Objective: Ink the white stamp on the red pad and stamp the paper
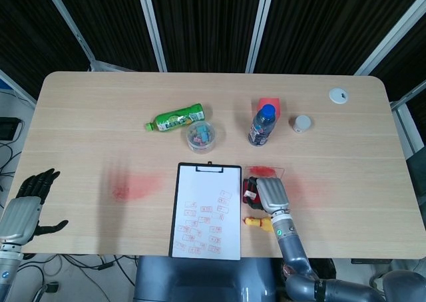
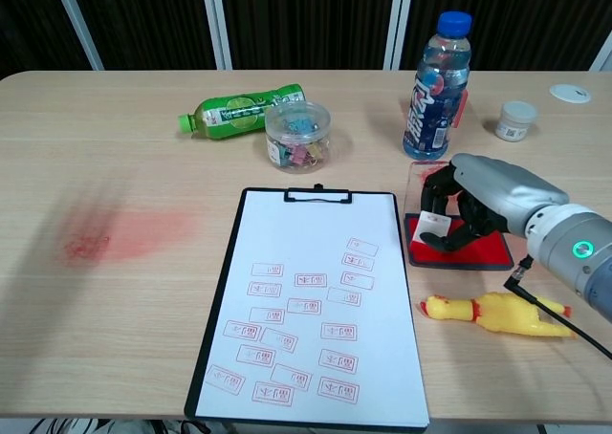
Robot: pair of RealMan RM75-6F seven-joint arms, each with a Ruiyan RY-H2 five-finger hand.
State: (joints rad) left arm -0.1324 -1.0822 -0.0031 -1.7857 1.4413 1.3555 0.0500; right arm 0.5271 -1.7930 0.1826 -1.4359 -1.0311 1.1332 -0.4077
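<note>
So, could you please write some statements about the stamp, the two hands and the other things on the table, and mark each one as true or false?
1. The right hand holds the white stamp over the red pad. True.
2. The paper on the clipboard has no stamp marks. False: many red marks cover its lower part.
3. The green bottle stands upright. False: it lies on its side beside the clear tub of clips.
4. The left hand holds nothing, its fingers apart, at the table's edge. True.
5. The yellow rubber chicken lies on the paper. False: it lies on the table, to the right of the clipboard.
</note>
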